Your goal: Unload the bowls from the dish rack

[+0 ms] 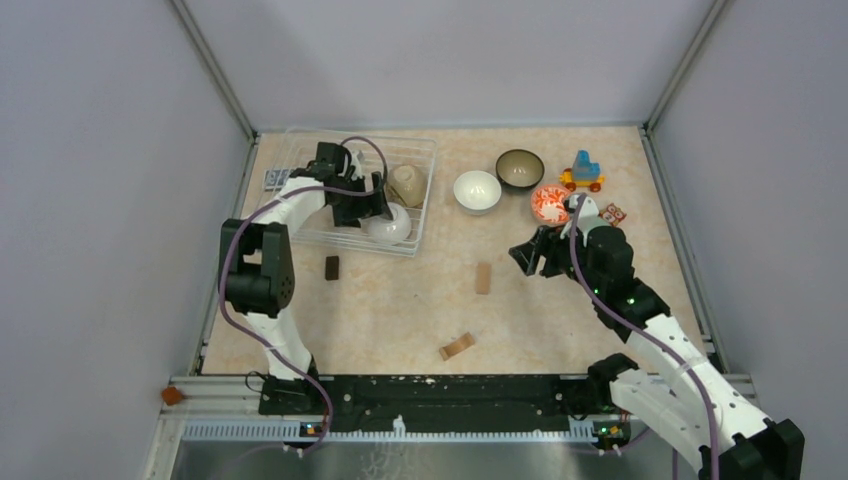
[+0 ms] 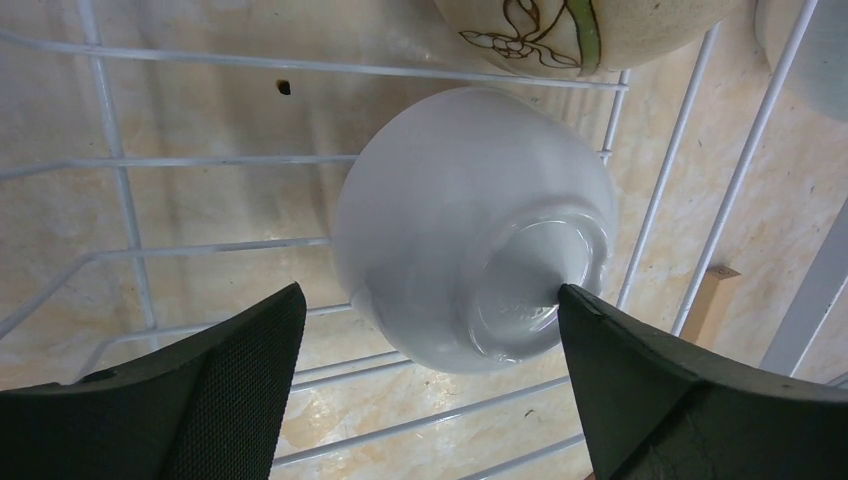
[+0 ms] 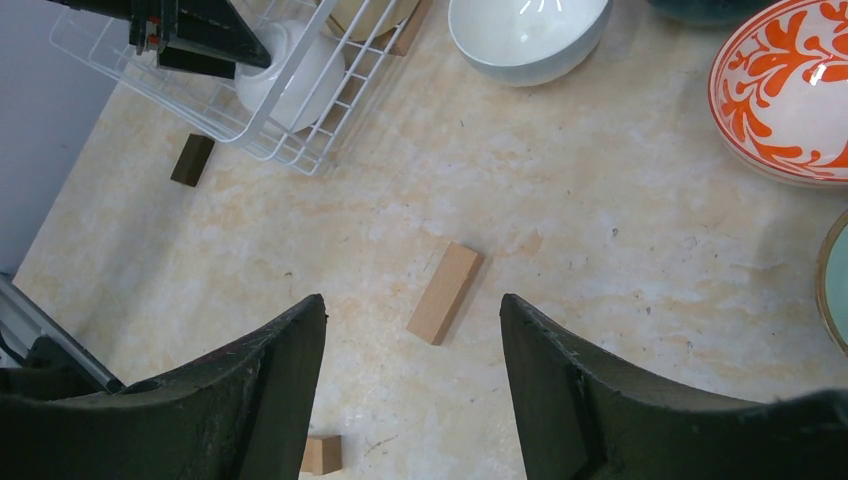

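Nearest the arms, a pale wooden block (image 1: 457, 346) is seen by the near edge of the desk (image 1: 400, 310), and a second block (image 1: 483, 277) lies further in, toward the middle. Just right of that, the right end effector (image 1: 532, 253) is held above the desk with its fingers spread wide and nothing between them.

Beyond it, toward the far right corner, three bowls are already set out upright: the orange-red bowl (image 1: 550, 203), the upright white bowl (image 1: 477, 190) and the dark bowl (image 1: 520, 168). A toy vehicle (image 1: 582, 172) is parked just beside them.

Now over to the far left corner, where the dish rack (image 1: 425, 200) is found. Two bowls are left in it: the upturned white bowl (image 1: 392, 226) at the rack's near right corner, and the tan bowl (image 1: 407, 185) just behind it. The left end effector (image 2: 430, 300) is lowered into the rack with its fingers spread, one to each side of the upturned bowl. One pad is seen right at the foot ring, though contact cannot be told.

The grasp on this bowl is judged to be the step in hand. Next, the fingers need to be closed firmly on that glossy, rounded wall, where a slip could be risked. The bowl must then be lifted clear of the low wire side and carried to open desk beside the others.
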Action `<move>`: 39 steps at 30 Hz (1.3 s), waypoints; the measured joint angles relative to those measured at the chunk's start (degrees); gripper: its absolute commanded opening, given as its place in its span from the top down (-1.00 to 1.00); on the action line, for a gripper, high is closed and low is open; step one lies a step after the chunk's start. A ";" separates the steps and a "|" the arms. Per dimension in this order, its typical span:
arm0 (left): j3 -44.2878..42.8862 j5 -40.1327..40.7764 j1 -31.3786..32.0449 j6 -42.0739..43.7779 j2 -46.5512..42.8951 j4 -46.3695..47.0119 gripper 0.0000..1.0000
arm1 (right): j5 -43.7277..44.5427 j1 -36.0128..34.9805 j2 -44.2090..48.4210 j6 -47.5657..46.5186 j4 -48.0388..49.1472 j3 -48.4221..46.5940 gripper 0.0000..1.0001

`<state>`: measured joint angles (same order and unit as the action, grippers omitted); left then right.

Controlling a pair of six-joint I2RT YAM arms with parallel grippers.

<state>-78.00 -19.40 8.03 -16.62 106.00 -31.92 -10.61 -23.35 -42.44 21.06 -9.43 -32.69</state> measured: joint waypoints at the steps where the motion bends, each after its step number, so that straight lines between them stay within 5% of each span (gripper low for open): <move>1: -0.02 0.00 0.00 -0.09 0.04 0.00 -0.97 | 0.00 0.00 0.00 -0.02 0.00 0.00 -0.28; 29: 4.26 -12.94 -3.02 -7.56 2.80 8.59 -0.91 | 0.98 0.00 2.86 -1.51 -0.07 0.00 -0.27; 39: 5.66 -21.09 -5.60 -10.43 5.05 12.37 -0.60 | 1.09 0.00 3.69 -1.53 -0.44 0.00 -0.27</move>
<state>-72.34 -40.49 2.44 -27.05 111.04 -19.55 -9.52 -23.35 -38.74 19.53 -9.87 -32.69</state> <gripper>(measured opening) 0.853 0.638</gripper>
